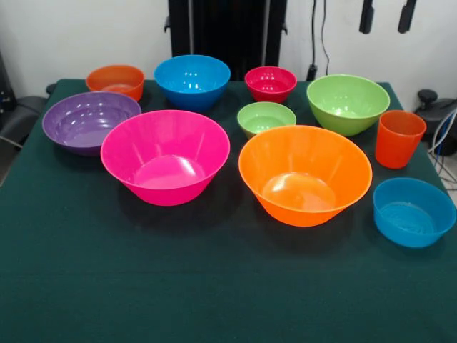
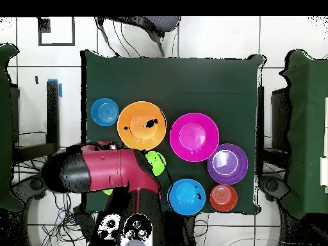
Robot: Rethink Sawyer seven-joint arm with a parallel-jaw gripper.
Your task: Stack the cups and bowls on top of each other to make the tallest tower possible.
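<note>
Robot arm [image 2: 106, 170]: red and black, drawn back near its base, bent links lying low along the table's robot-side edge in the overhead view. Gripper [image 1: 386, 16]: apparently two dark tips at the front view's top edge, well apart; identification uncertain.

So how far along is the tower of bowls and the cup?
Not started. Nothing is stacked: the large pink plastic bowl, large orange plastic bowl and orange plastic tumbler sit apart on the green table. Nothing is held. All stacking remains.
</note>
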